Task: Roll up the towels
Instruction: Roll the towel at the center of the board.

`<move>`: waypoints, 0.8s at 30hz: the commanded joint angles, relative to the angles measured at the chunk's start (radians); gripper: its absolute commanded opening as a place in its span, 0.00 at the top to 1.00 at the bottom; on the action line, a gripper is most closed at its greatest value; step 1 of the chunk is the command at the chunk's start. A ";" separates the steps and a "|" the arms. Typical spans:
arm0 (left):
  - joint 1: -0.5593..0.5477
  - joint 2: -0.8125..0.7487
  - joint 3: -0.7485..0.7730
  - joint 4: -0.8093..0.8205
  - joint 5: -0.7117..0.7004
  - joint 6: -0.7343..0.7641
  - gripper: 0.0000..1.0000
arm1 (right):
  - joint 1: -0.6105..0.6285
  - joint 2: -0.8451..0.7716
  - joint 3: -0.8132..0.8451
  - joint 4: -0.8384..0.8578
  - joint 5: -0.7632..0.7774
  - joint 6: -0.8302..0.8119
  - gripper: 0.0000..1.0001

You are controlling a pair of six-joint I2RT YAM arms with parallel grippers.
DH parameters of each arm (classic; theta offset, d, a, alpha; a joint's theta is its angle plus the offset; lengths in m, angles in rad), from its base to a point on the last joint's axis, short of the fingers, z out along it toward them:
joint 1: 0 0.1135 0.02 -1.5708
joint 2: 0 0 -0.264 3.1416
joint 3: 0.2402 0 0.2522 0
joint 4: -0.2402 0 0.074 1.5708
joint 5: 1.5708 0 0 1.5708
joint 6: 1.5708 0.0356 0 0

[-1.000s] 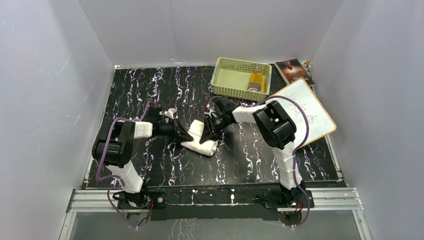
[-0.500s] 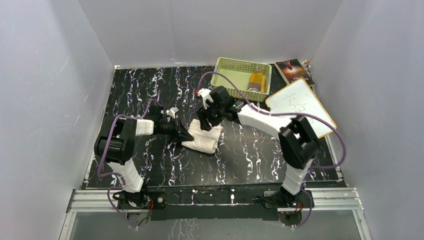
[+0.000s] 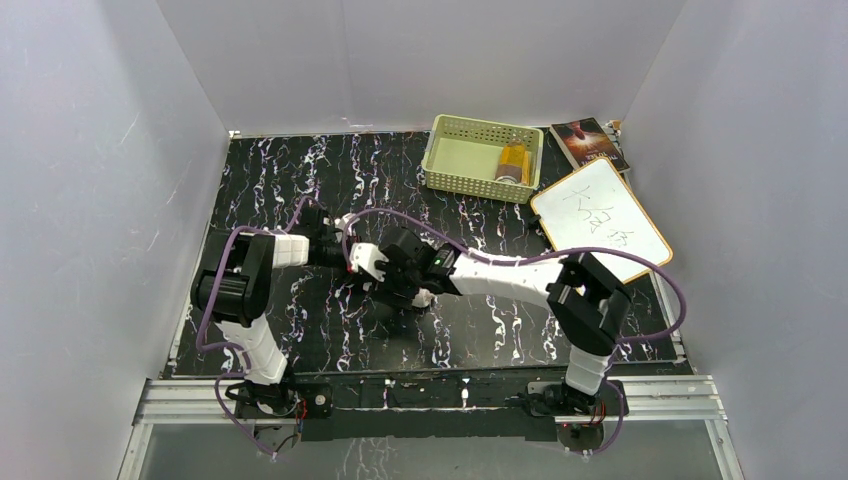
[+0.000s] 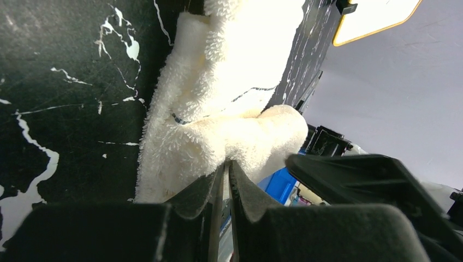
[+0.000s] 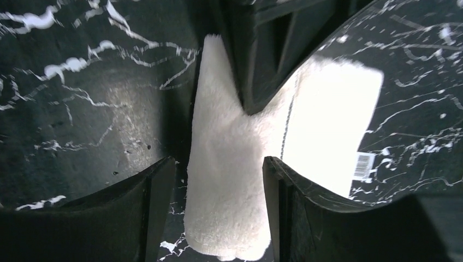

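The cream-white towel (image 5: 333, 120) lies bunched on the counter (image 3: 300, 170), left of centre. The left hand (image 4: 225, 164) is clamped on its edge; the right hand (image 5: 218, 164) straddles it, fingers apart. The mustard towel (image 3: 513, 163) sits in the far basket (image 3: 465, 183)

R hand (image 5: 217, 161) opened, rose a little over cream towel (image 5: 327, 125).

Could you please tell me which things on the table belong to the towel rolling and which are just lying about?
For the job: white towel; yellow-brown towel, lying in the green basket.
Just lying about: the basket itself; book; white board.
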 commanded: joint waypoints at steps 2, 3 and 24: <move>-0.004 0.041 0.015 -0.076 -0.149 0.070 0.90 | 0.019 0.029 -0.038 0.027 0.059 -0.046 0.42; -0.004 0.043 0.017 -0.077 -0.148 0.072 0.90 | 0.020 0.036 -0.047 0.039 0.065 -0.047 0.42; 0.182 -0.153 0.378 -0.428 -0.078 0.206 0.63 | 0.007 0.052 0.006 0.000 -0.066 0.159 0.86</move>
